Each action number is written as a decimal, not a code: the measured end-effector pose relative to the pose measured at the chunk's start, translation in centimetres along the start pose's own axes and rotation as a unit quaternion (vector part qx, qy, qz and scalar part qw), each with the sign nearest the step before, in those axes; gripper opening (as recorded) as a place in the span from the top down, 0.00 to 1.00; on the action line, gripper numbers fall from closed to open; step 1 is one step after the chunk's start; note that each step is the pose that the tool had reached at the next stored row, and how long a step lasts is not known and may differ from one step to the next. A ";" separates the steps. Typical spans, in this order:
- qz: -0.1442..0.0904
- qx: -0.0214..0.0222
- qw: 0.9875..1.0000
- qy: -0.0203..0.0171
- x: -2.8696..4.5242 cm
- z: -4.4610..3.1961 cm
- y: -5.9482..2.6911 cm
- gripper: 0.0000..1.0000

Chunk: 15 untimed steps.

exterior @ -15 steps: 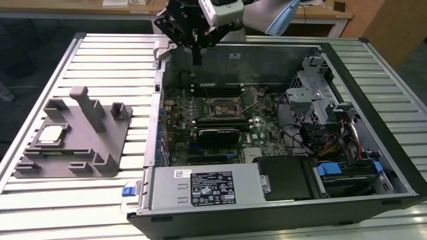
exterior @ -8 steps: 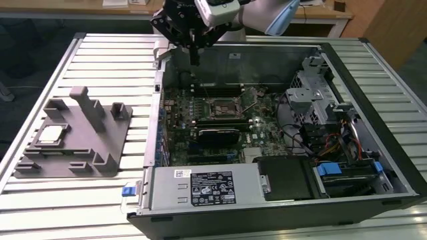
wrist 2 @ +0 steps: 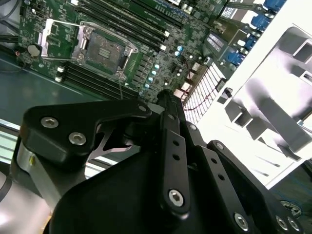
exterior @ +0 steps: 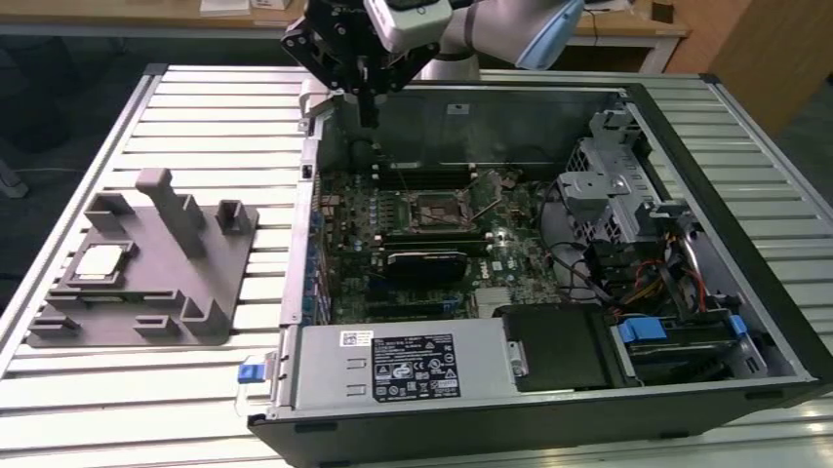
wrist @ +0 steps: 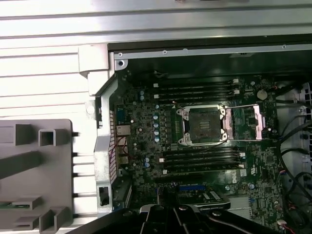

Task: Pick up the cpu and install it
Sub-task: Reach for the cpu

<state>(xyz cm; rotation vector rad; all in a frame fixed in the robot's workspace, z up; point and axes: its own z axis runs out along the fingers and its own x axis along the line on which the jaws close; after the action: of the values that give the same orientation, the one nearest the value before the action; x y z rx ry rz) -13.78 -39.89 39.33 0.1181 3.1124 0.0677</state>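
The cpu [exterior: 101, 261], a small silvery square chip, lies flat in the grey plastic holder block [exterior: 143, 268] on the slatted table, on the exterior view's left. My gripper [exterior: 370, 112] hangs shut and empty above the far-left corner of the open computer case [exterior: 547, 390], well away from the cpu. The motherboard socket [exterior: 436, 210] sits bare with its metal load plate swung open, which shows in both wrist views: socket [wrist 2: 105, 51] [wrist: 202, 126], load plate [wrist: 248, 122]. The gripper's closed dark fingers [wrist 2: 168, 126] rise in front of the board.
Inside the case are memory slots [wrist: 197, 90], a drive cage [exterior: 618, 185] and cable bundle on the exterior view's right, and a power supply [exterior: 404, 366] at the near side. The holder block has upright posts [exterior: 170, 210]. A wooden desk [exterior: 625, 24] stands behind.
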 end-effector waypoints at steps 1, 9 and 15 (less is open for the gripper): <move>0.000 0.000 1.000 0.000 0.15 -0.01 -0.01 0.89; 0.000 0.000 1.000 0.000 1.48 -0.03 -0.11 0.89; 0.000 0.000 1.000 0.000 2.69 -0.07 -0.20 0.89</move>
<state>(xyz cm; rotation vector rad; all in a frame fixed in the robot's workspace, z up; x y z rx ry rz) -16.48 -39.90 39.32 0.1179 3.1125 0.0676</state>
